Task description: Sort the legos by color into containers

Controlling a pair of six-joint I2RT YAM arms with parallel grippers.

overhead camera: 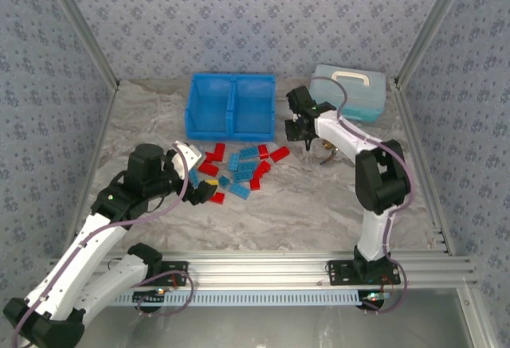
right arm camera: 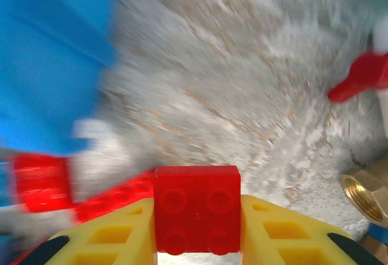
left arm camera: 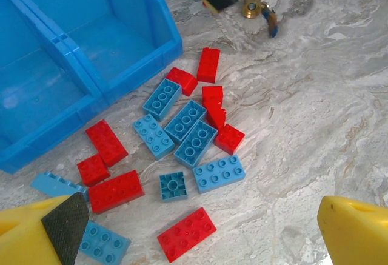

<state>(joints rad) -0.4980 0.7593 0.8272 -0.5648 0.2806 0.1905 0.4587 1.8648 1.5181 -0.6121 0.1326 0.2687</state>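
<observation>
While the right gripper (overhead camera: pixel 297 133) is clamping a red lego (right arm camera: pixel 197 207) at centre right of the top view, just beside the blue bin (overhead camera: pixel 231 129), the left gripper (overhead camera: pixel 201 171) is hanging wide open over the scattered legos (left arm camera: pixel 188 134) lying on the surface (left arm camera: pixel 315 125) at centre.

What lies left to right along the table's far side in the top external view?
The bright blue two-compartment plastic bin, then the right gripper shut on a small red plastic brick, then the pale blue lidded plastic case with white handle.
</observation>
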